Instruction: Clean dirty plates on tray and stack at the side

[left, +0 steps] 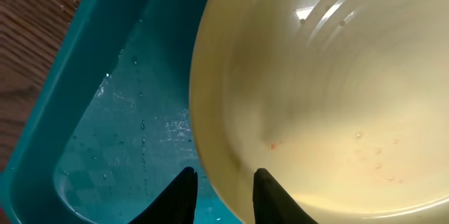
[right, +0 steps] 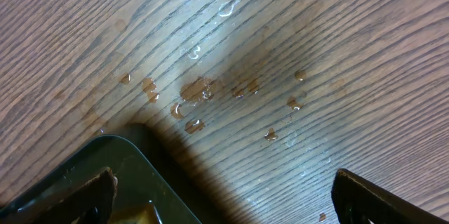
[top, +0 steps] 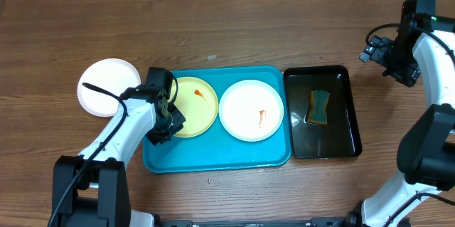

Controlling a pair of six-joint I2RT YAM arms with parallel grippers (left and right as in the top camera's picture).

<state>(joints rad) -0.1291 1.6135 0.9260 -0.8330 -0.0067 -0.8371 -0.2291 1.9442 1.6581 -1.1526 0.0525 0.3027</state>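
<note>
Overhead view. Left gripper (top: 166,117) poised over the near-left edge of the pale yellow plate (top: 195,106), which lies in the left half of the turquoise tray (top: 213,157). An orange-red smear marks this plate just right of the gripper. Further right in the same tray, just beside the yellow one, lies a round, flat white plate (top: 251,109) with a red streak. A second white plate (top: 106,87) rests on the wooden table (top: 284,28) to the gripper's left, outside the tray. The left arm reaches forward from its base, wrist bent over the tray's left rim. The right gripper (top: 373,48) hangs over bare wood, well apart from every plate. It sits beyond the far right corner of a black tray (top: 334,145) holding a yellow-and-green sponge (top: 318,107).

Left wrist view. Dark, tapered fingers (left: 181,196) straddle the yellow plate's rim, one over the wet tray floor and the other over the plate's inside. The gap between them is narrow, and whether they press the rim cannot be told. The plate is glossy with faint concentric rings, droplets and orange specks. Water beads dot the smooth plastic tray.

Right wrist view. Two dark fingers (right: 365,196) stand spread wide at the lower corners, with nothing between them. Below is grained wood with scattered water drops, and the black tray's rounded corner lies beside the left-hand finger.
</note>
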